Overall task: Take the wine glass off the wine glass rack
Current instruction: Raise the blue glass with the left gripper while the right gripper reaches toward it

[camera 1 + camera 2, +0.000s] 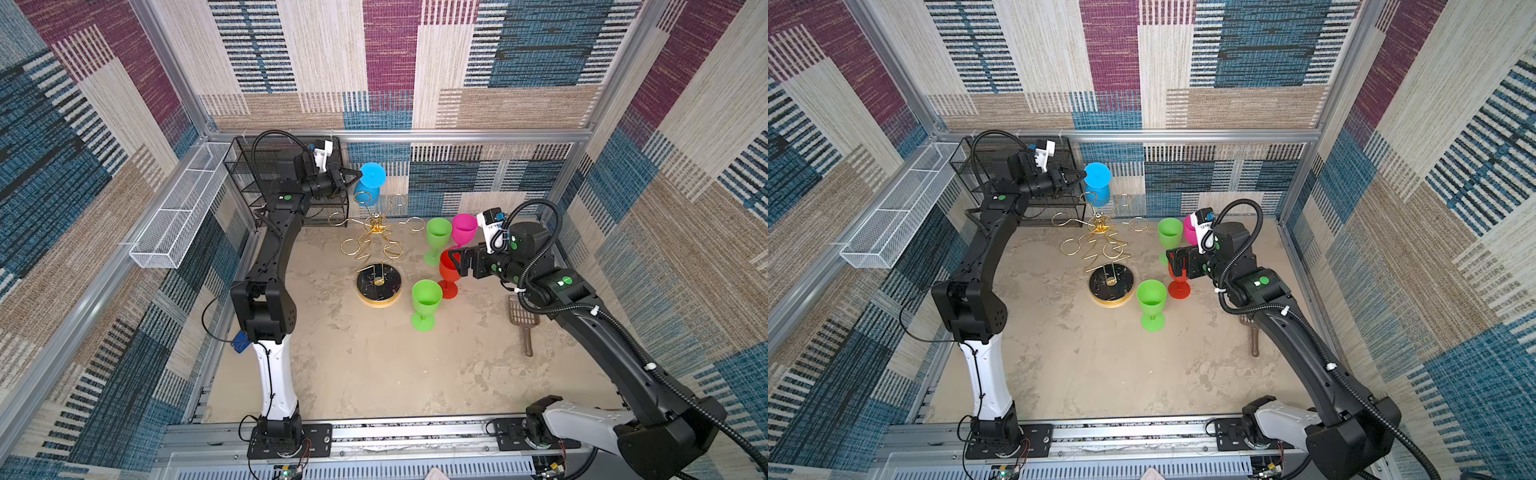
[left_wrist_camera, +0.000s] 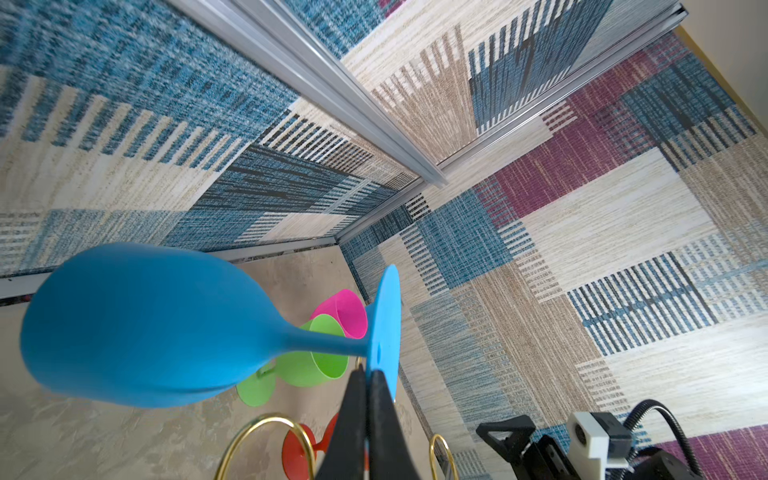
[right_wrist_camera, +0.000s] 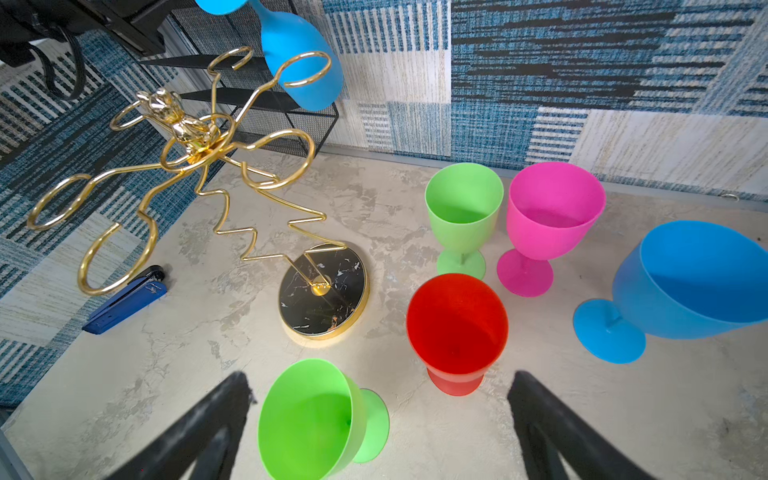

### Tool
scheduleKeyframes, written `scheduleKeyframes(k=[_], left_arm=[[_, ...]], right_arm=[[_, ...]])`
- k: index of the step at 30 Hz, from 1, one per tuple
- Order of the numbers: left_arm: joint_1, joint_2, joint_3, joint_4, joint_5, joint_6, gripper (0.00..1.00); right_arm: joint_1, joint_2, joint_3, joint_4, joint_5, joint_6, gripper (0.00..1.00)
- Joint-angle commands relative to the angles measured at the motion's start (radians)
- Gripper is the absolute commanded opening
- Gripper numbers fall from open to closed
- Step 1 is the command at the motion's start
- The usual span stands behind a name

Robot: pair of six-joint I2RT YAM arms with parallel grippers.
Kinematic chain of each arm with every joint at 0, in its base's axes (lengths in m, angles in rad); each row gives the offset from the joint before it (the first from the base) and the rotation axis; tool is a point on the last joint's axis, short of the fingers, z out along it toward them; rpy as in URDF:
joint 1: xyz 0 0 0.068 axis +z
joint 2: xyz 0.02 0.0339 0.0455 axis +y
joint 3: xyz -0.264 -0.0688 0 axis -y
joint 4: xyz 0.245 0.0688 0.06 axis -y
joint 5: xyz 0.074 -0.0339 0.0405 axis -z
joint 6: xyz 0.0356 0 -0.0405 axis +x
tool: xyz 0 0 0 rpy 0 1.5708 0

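A blue wine glass (image 1: 368, 193) (image 1: 1098, 195) hangs upside down and tilted at the far side of the gold wine glass rack (image 1: 376, 232) (image 1: 1104, 249). My left gripper (image 1: 353, 174) (image 1: 1080, 176) (image 2: 368, 374) is shut on the rim of its round foot. In the right wrist view the blue wine glass (image 3: 305, 66) has its bowl overlapped by a far loop of the rack (image 3: 199, 158); I cannot tell whether they touch. My right gripper (image 1: 457, 259) (image 1: 1177, 264) (image 3: 379, 376) stands open and empty, well above the upright glasses.
On the table right of the rack stand two green glasses (image 1: 426, 297) (image 1: 438, 235), a pink one (image 1: 464, 228), a red one (image 1: 451, 266) and another blue one (image 3: 690, 286). A black mesh shelf (image 1: 249, 166), white mesh basket (image 1: 178, 212), brown scoop (image 1: 523, 322) and blue stapler (image 3: 124, 299) lie around.
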Motion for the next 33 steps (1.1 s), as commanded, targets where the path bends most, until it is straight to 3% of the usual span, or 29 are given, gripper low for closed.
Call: scheduleKeyframes(k=[1, 7, 16, 23, 29, 33], left_arm=[[0.017, -0.026, -0.011, 0.149, 0.000, -0.081, 0.00], [0.057, -0.068, -0.094, 0.336, 0.044, -0.246, 0.00], [0.140, -0.188, -0.239, 0.382, 0.082, -0.283, 0.00], [0.208, -0.309, -0.344, 0.488, 0.120, -0.382, 0.00], [0.261, -0.430, -0.484, 0.527, 0.105, -0.376, 0.00], [0.271, -0.447, -0.519, 0.617, 0.119, -0.455, 0.00]], right_arm=[[0.002, -0.004, 0.003, 0.028, 0.010, -0.002, 0.99], [0.001, 0.001, 0.024, 0.074, 0.008, -0.034, 0.99], [0.002, 0.039, 0.065, 0.138, 0.001, -0.101, 0.99], [0.002, 0.049, 0.091, 0.254, -0.068, -0.156, 0.99], [0.001, 0.103, 0.122, 0.307, -0.111, -0.168, 0.99], [0.001, 0.121, 0.133, 0.307, -0.127, -0.169, 0.99]])
